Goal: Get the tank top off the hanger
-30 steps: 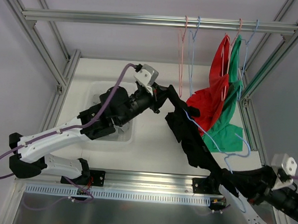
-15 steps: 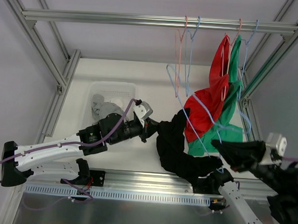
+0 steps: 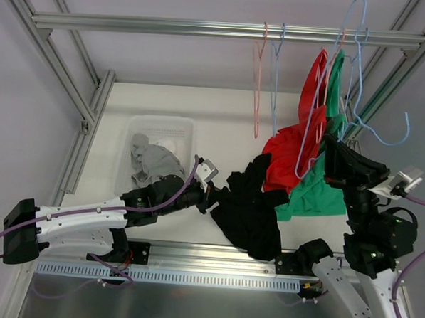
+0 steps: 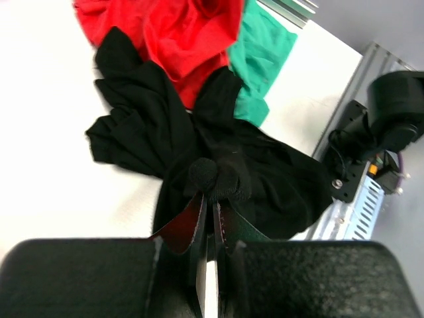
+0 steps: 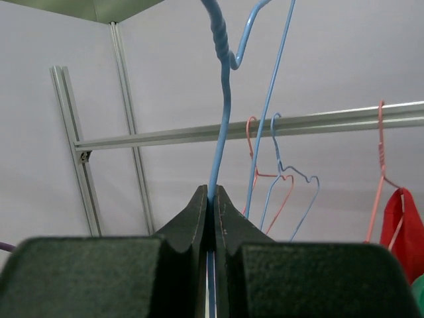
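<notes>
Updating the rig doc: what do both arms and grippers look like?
Left arm and right arm: white link shells, black joints, a purple cable along each. Pale camera block at each wrist. Left gripper and right gripper: two black tapered fingers.

There are 5 hangers (image 3: pixel 259 83), 3 tank tops (image 3: pixel 249 214) and 1 bin (image 3: pixel 164 121).

The black tank top (image 3: pixel 247 212) is soft, matt cloth, crumpled into folds. Just beside it, the red garment (image 3: pixel 290 152) and the green garment (image 3: pixel 316 196) are thinner cloth that looks smoother. The blue hanger (image 5: pixel 220 132) is thin wire with a smooth coating. Under the tank top the worktop (image 3: pixel 222 117) is white, smooth and matt. Beyond it the rail (image 3: pixel 169 26) is brushed metal, and to its left the bin (image 3: pixel 161 119) is cloudy plastic.
</notes>
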Action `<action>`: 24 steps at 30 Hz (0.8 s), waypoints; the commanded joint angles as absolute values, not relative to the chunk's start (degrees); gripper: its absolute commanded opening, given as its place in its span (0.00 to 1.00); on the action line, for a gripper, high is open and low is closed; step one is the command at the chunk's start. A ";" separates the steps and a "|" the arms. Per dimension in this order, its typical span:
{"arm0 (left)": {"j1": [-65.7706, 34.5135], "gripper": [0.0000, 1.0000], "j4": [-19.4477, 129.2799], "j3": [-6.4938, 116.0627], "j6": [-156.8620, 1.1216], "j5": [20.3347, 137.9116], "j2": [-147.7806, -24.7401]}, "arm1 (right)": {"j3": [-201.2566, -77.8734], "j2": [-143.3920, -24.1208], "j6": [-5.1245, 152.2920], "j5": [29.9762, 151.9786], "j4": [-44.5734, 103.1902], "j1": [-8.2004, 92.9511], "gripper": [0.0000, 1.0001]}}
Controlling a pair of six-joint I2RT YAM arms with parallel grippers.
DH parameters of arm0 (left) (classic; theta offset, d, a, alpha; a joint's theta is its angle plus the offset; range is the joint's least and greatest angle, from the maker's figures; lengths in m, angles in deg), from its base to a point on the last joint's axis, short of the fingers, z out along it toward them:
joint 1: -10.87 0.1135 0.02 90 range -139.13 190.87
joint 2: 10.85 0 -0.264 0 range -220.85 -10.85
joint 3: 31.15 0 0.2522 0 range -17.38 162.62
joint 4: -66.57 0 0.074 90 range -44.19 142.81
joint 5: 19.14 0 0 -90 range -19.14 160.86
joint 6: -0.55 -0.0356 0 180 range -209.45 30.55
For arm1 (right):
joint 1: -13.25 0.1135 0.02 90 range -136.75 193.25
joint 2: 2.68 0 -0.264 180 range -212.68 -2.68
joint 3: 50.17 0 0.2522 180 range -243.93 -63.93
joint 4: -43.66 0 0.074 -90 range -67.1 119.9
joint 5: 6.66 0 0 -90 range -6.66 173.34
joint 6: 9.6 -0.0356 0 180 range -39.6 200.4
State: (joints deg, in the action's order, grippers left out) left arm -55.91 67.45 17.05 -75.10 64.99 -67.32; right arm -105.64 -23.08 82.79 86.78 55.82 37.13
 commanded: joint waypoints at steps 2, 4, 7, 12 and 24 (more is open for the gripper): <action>-56.10 0.00 67.94 18.91 -73.98 58.22 -67.72 | -117.70 -20.26 88.30 84.83 28.18 37.42 0.00; -56.10 0.00 65.30 21.63 -75.29 57.94 -69.03 | -124.46 -21.13 89.27 84.40 12.34 37.42 0.00; -56.10 0.27 62.93 25.23 -76.35 58.20 -71.05 | -131.86 -24.64 89.36 83.69 -0.63 37.33 0.00; -56.19 0.55 60.55 29.54 -75.83 60.84 -72.20 | -138.98 -35.60 88.31 81.58 -10.51 37.33 0.00; -56.19 0.99 54.31 29.38 -75.56 67.34 -64.74 | -163.05 -65.06 86.46 87.99 -11.05 33.65 0.00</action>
State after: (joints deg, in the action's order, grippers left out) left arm -55.91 56.06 28.46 -75.49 64.64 -67.15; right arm -155.76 -62.14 86.84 85.36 -12.42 35.92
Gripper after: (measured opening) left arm 0.985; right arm 0.034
